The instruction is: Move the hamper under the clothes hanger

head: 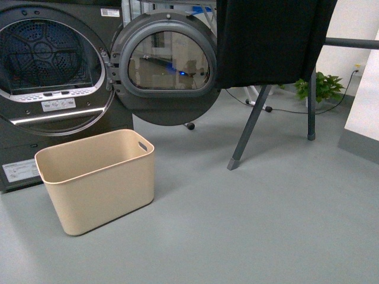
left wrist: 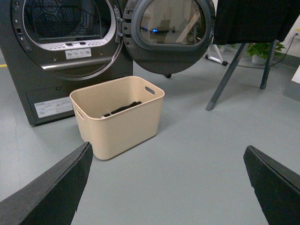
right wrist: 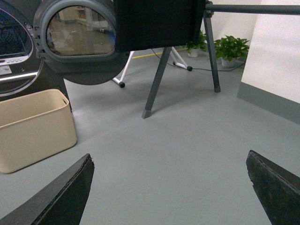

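Hamper (left wrist: 124, 129) with dark cloth (left wrist: 123, 109) inside

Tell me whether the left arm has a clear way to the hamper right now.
Probably yes. In the left wrist view the hamper sits straight ahead of the open left gripper, with only bare floor between them. The open dryer door hangs behind it, not in the way.

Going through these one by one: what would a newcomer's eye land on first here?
The dark grey dryer at back left, its round door swung wide open, dominates. On the grey floor in front of it stands the beige hamper, with something dark at its bottom. To the right, a black cloth hangs over the clothes hanger.
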Robot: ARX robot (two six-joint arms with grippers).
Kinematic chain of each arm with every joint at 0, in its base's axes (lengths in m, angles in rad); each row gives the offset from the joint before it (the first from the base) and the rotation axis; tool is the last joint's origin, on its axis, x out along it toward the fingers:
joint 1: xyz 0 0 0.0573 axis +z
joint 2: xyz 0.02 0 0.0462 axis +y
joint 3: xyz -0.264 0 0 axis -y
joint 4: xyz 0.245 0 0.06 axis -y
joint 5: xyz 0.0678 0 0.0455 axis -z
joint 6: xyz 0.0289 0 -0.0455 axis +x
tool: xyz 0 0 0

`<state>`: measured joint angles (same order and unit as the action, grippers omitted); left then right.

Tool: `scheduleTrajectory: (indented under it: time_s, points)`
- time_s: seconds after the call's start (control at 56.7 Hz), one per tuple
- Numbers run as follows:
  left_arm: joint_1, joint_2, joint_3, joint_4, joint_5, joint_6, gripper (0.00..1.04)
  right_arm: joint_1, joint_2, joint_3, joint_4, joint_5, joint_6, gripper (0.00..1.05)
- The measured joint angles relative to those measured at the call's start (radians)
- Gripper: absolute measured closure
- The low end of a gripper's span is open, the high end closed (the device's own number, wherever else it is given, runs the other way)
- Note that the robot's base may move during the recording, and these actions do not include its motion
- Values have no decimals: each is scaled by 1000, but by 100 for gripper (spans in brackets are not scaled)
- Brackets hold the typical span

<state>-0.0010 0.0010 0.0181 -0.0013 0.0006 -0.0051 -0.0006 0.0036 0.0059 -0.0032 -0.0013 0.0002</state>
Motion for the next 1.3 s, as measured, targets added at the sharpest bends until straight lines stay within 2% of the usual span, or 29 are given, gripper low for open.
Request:
scheduleTrajectory:
  time_s: [1.305]
  points:
    - [0,-1,0,-1,0,0,7,0,0,0,0,1,0,8]
